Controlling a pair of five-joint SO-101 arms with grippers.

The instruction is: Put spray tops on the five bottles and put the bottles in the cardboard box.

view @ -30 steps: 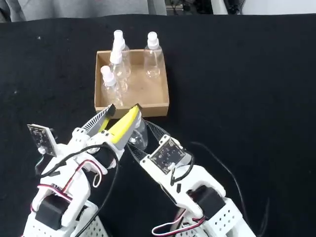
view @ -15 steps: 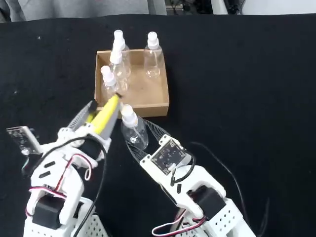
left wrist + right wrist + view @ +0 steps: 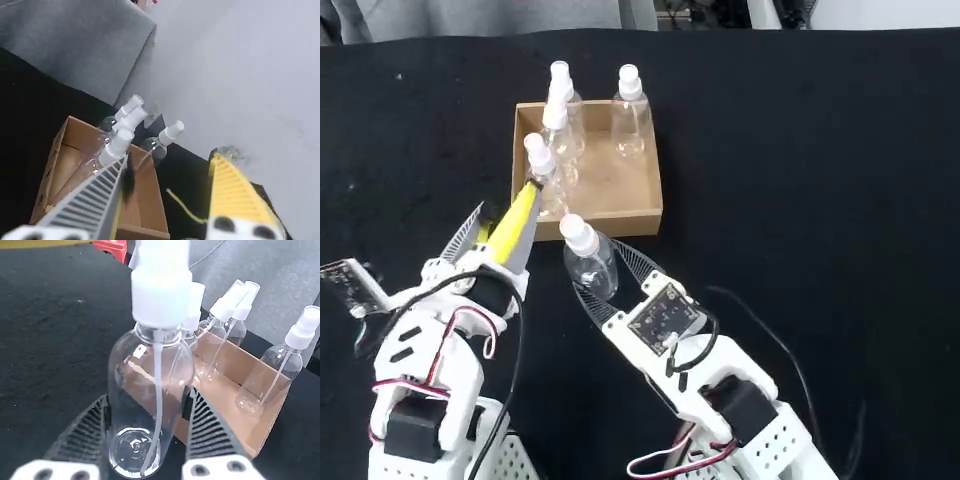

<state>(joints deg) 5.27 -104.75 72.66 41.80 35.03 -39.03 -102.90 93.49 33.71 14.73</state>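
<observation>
Your right hand (image 3: 600, 270) grips the capped bottle (image 3: 586, 258) upright, spray top up, just outside the cardboard box (image 3: 638, 214) at its 6 o'clock wall. Your left hand (image 3: 503, 205) gapes, released, at the 7 o'clock corner. Bare surface (image 3: 820, 150) lies at 3 o'clock.

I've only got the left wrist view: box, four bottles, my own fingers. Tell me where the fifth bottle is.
Observer: The fifth bottle is upright just outside the cardboard box, by the wall facing the arms, held in the right gripper.
Operator: Confirm its top is on.
Observer: Yes. A white spray top sits on its neck, with the tube hanging inside.
Operator: Place my gripper for me.
Observer: In the high view the left gripper is open at the box corner nearest the left arm, its yellow finger beside the nearest boxed bottle.
</observation>
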